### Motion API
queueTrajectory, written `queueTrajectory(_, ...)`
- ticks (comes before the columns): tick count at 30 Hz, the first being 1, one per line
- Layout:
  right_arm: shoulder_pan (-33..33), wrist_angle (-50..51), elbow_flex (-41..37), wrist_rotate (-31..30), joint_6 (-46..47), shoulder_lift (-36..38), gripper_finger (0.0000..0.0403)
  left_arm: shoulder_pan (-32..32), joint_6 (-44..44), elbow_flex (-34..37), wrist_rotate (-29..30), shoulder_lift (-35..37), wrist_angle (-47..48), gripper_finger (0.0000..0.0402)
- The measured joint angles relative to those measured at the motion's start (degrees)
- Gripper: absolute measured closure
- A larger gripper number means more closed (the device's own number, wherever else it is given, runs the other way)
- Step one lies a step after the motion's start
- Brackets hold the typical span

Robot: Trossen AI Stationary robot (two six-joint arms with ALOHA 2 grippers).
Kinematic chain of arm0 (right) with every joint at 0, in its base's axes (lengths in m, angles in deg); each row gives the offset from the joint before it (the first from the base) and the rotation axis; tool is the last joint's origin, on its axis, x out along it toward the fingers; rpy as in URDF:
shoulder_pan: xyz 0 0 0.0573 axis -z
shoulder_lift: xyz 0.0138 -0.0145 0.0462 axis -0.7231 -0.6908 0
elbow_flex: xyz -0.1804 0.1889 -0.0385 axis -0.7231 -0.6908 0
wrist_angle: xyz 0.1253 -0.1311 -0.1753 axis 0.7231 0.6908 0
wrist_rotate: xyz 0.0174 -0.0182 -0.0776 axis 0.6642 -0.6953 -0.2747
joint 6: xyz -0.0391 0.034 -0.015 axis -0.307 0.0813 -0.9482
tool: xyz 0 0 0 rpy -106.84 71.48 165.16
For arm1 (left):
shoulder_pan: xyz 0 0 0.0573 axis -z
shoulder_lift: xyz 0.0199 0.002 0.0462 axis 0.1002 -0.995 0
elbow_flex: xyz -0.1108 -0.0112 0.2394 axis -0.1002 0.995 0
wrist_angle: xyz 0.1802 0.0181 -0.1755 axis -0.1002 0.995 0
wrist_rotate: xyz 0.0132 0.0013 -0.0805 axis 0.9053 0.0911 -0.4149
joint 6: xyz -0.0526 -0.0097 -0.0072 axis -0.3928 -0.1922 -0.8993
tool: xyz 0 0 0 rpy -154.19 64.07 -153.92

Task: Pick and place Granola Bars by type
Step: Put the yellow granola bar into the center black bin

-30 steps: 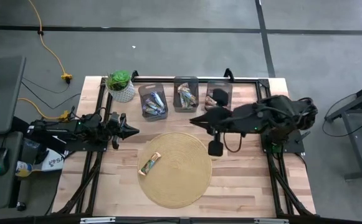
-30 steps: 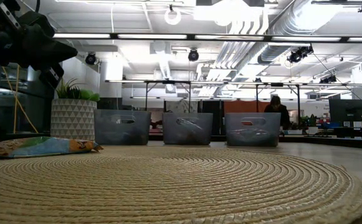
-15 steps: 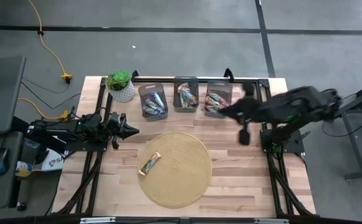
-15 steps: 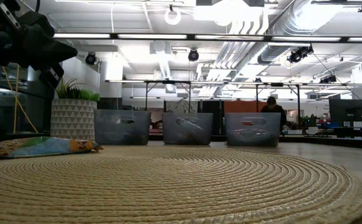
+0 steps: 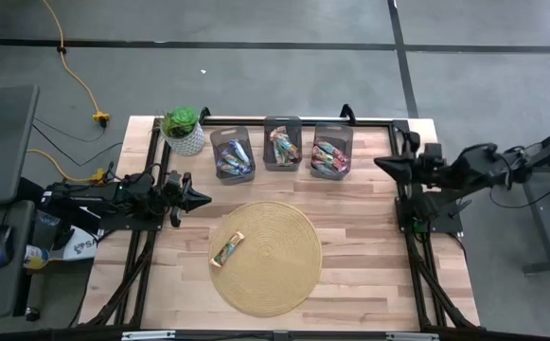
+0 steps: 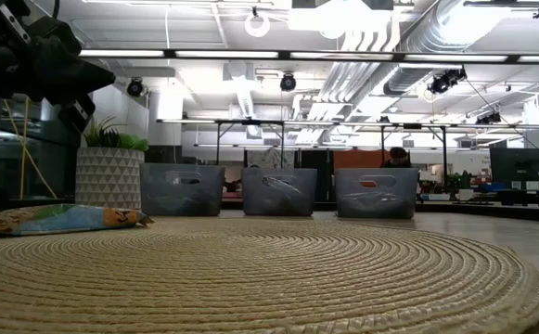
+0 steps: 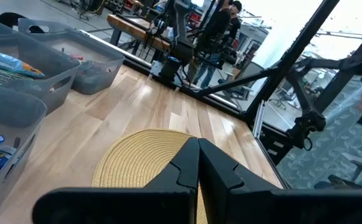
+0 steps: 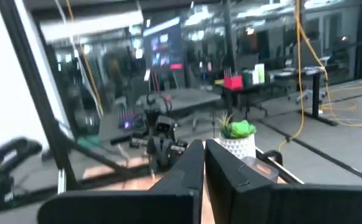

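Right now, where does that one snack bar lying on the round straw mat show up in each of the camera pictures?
High view: the snack bar lies on the mat's left edge.
Low view: snack bar at far left, on the mat.
Left wrist view: not visible.
Right wrist view: not in it.
Shared landmark: the potted plant, behind the bar in the low view.

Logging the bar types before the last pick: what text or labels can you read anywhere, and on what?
None can be read.
Granola bar on the mat: wrapper print too small.
Bars in the three bins: print blurred.
White item by the left arm's base: dark lettering, too small to read.
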Motion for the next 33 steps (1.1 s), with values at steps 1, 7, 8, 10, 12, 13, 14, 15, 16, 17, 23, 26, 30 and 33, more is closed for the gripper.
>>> queueTrajectory(1, 0.30, -2.50, -3.47, -0.02, 0.17, 2.79, 0.0402, 0.00, 0.00, 0.00, 0.00, 0.00, -0.02, 0.0401)
queueTrajectory(7, 2.03, -12.37, -20.57, -1.61, 2.94, 16.40, 0.0402, 0.00, 0.00, 0.02, 0.52, 0.00, -0.16, 0.0401)
queueTrajectory(8, 2.30, -13.43, -22.96, -1.65, 3.79, 18.14, 0.0402, 0.00, 0.01, 0.02, 1.39, 0.00, -0.22, 0.0401)
queueTrajectory(10, 2.89, -15.02, -27.29, -1.43, 5.45, 21.42, 0.0402, 0.00, 0.00, 0.02, 4.22, 0.00, -0.50, 0.0401)
queueTrajectory(12, 3.21, -17.20, -30.58, -1.28, 7.09, 24.25, 0.0402, -0.02, -0.38, 0.02, 6.29, -0.02, -0.90, 0.0401)
queueTrajectory(13, 3.36, -17.75, -32.09, -1.22, 7.79, 25.43, 0.0402, -0.02, -0.44, 0.02, 6.61, 0.00, -1.09, 0.0401)
queueTrajectory(14, 3.42, -17.85, -33.46, -1.22, 8.52, 26.47, 0.0402, -0.02, -0.41, 0.02, 6.72, -0.02, -1.38, 0.0401)
queueTrajectory(15, 3.47, -17.79, -34.58, -1.25, 8.96, 27.34, 0.0402, -0.02, 0.00, 0.04, 7.11, -0.02, -1.72, 0.0401)
queueTrajectory(16, 3.52, -17.89, -35.52, -1.24, 9.44, 28.06, 0.0402, -0.02, 0.50, 0.04, 8.04, -0.02, -2.10, 0.0401)
queueTrajectory(17, 3.66, -18.48, -36.36, -1.40, 9.93, 28.63, 0.0403, 0.00, 0.71, 0.04, 9.44, -0.02, -2.36, 0.0401)
queueTrajectory(23, 4.97, -24.67, -42.15, -2.35, 12.02, 27.99, 0.0403, -0.02, 0.82, 0.04, 17.49, -0.02, -3.77, 0.0401)
queueTrajectory(26, 6.01, -29.18, -45.46, -2.28, 12.17, 27.99, 0.0403, -0.02, 1.16, 0.04, 18.80, -0.02, -3.54, 0.0401)
queueTrajectory(30, 8.39, -28.33, -45.61, -2.44, 12.10, 27.68, 0.0403, -0.02, 1.73, 0.04, 21.17, -0.02, -3.22, 0.0401)
queueTrajectory(33, 11.06, -27.70, -45.61, -1.66, 8.39, 27.72, 0.0403, -0.02, 1.77, 0.04, 23.10, -0.02, -2.79, 0.0401)
